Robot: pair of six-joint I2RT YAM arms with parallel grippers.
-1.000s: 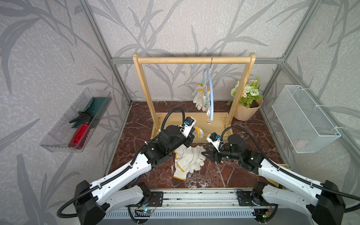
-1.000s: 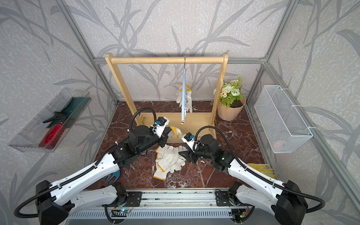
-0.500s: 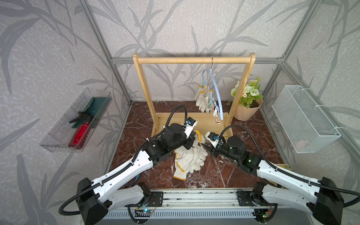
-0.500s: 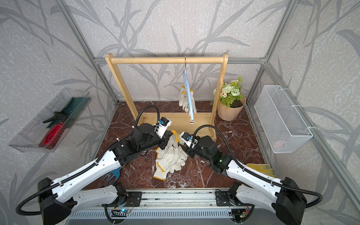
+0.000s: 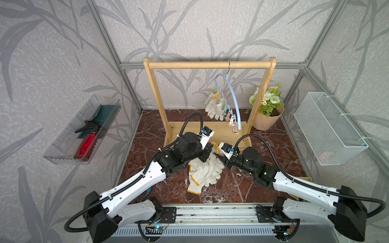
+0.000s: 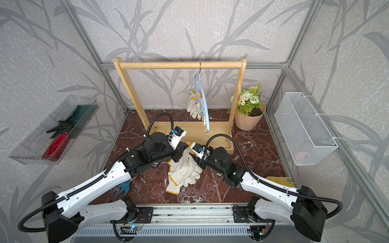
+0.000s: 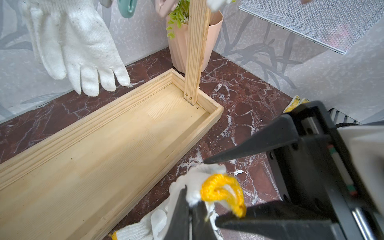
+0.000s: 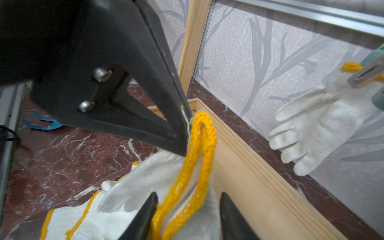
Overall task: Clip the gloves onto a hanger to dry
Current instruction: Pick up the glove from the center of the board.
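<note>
White knitted gloves (image 5: 205,172) lie heaped on the table (image 5: 242,185) before the wooden rack (image 5: 208,64), with a clipped glove (image 5: 213,107) already hanging from the blue hanger (image 5: 233,94) on it, while the left gripper (image 7: 192,204) pinches a yellow cuff (image 8: 199,155) and the right gripper (image 8: 189,196) straddles it, spread.

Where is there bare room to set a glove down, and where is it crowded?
Bare: the wooden tray; the floor between that tray and the left wall; the floor before the flower pot. Crowded: the middle, where left tool pinches a glove cuff, right tool straddles it, over the glove pile.
</note>
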